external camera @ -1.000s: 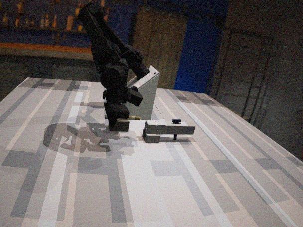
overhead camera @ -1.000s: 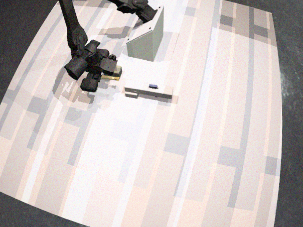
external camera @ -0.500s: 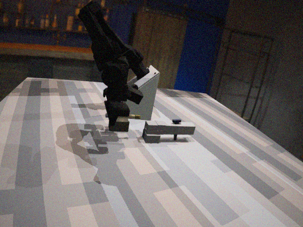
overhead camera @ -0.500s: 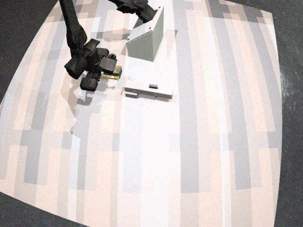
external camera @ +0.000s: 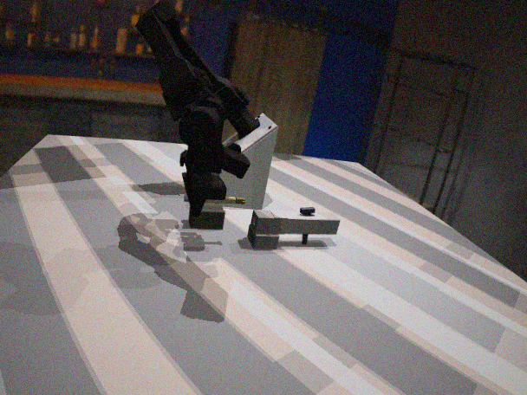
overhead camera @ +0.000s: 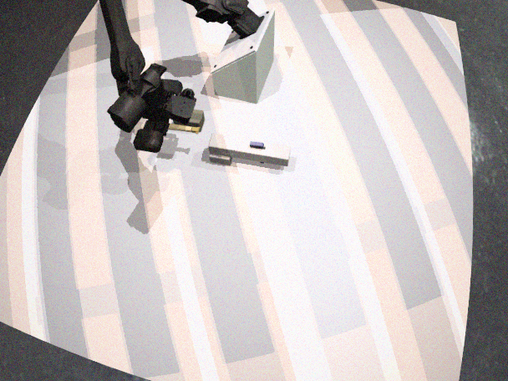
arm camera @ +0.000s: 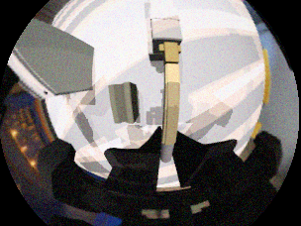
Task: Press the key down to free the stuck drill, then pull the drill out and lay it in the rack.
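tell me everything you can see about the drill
The drill is a slim, straight, brass-coloured bar with a pale grey end. The gripper is shut on one end, and the wrist view shows the bar running away from the fingers toward the grey block. From the top it shows as a yellowish piece under the gripper, left of that block.
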{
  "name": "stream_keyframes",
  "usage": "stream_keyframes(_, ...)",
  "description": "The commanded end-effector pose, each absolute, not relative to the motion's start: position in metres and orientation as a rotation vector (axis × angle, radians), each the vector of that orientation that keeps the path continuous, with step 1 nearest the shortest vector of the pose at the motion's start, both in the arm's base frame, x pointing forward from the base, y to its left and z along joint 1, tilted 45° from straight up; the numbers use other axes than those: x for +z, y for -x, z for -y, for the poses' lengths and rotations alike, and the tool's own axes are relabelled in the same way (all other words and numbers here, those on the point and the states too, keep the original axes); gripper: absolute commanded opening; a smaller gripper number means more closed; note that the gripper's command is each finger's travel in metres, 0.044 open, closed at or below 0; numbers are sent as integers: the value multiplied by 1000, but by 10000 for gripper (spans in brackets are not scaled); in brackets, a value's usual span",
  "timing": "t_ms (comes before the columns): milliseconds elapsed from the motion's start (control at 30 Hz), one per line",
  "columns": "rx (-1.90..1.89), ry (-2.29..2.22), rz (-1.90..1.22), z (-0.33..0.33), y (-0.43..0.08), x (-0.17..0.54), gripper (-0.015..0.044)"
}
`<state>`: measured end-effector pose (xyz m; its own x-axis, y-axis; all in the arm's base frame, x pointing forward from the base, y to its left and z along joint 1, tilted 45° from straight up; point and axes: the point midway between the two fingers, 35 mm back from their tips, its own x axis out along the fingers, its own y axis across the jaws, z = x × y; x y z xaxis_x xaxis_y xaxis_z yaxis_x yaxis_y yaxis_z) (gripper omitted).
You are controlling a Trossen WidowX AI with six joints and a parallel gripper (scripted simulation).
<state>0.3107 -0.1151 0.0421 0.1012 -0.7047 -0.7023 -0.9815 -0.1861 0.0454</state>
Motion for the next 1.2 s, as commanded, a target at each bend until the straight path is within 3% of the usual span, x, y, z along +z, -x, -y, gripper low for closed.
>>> stream_keyframes(0,837,1952,-1643,113,-312,44,0)
stream_keyframes(1167,840,1953,-1646,134,-251,52,0)
